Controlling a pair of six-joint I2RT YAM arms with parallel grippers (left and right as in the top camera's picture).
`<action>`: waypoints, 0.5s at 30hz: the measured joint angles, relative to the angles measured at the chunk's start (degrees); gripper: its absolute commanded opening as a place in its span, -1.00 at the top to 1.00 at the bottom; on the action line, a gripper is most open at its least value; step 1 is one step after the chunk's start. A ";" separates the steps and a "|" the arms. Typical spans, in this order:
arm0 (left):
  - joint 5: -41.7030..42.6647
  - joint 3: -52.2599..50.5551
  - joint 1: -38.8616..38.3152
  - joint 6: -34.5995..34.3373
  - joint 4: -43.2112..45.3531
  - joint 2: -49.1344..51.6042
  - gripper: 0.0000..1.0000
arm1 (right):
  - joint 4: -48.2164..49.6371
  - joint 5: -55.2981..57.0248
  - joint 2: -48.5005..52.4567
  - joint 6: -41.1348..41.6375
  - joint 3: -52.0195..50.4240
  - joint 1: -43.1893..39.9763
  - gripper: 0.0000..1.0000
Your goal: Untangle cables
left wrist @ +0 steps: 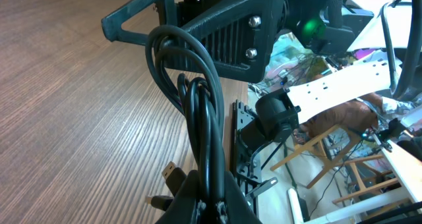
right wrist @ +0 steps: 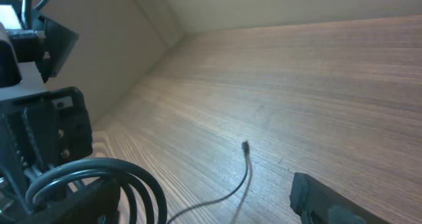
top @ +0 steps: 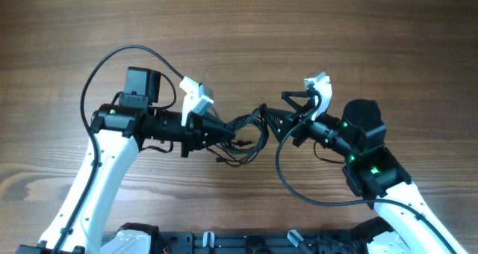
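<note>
Judging by the knot, the untangling looks barely begun; the cables (top: 246, 137) sit as one looped bundle between the two arms, mid-tabletop (top: 239, 30); the left claw (top: 228, 137) is clamped tight on several strands; the right claw (top: 276, 119) stands spread wide, loops against one finger, apparently gripping nothing; one plug end (right wrist: 245, 146) trails free.

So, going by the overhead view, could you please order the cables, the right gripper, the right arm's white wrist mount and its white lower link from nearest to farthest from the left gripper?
From the left gripper:
1. cables, at its fingertips, centre.
2. right gripper, just right of them.
3. white wrist mount, upper right.
4. white lower link, bottom right.
</note>
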 measured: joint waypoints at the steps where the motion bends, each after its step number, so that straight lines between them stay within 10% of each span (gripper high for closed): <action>1: 0.00 0.00 0.00 0.00 -0.02 0.00 0.92 | 0.00 0.00 0.00 0.02 0.00 0.00 -0.73; 15: -0.02 -0.02 -0.22 0.02 -0.68 0.00 0.92 | 0.22 -8.48 3.54 -1.88 0.00 -0.07 -0.73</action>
